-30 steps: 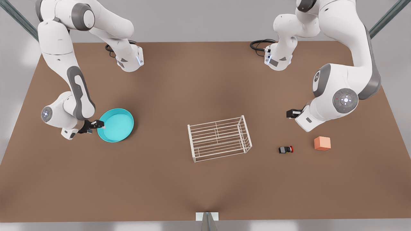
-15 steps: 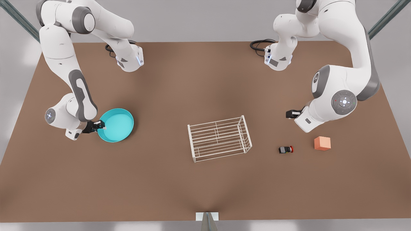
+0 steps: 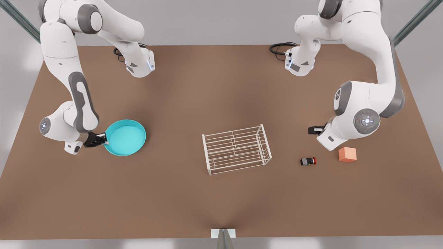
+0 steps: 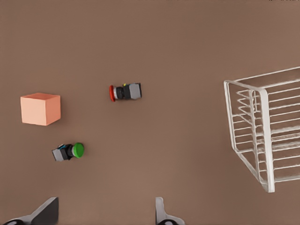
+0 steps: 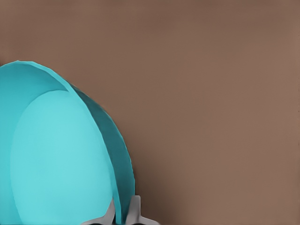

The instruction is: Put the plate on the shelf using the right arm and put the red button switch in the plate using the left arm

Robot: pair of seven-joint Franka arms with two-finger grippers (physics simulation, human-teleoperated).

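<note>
The cyan plate (image 3: 125, 137) is at the front view's left, and my right gripper (image 3: 103, 139) is shut on its near rim. In the right wrist view the plate (image 5: 56, 159) looks tilted, its rim pinched between the right gripper (image 5: 123, 213) fingers. The white wire shelf (image 3: 237, 149) stands mid-table. The red button switch (image 3: 308, 161) lies on its side to the front view's right of it. My left gripper (image 4: 105, 218) hovers open above the table, short of the red button switch (image 4: 124, 92), with the shelf (image 4: 267, 136) off to one side.
An orange-pink cube (image 3: 347, 154) sits just beyond the red switch, under the left arm's wrist. A green-capped switch (image 4: 68, 151) lies near the cube (image 4: 41, 108), closer to the left gripper. The brown table has wide bare room in front.
The right gripper has closed on the plate's rim and the plate has shifted and tipped slightly. The left arm has lowered a little toward the switches.
</note>
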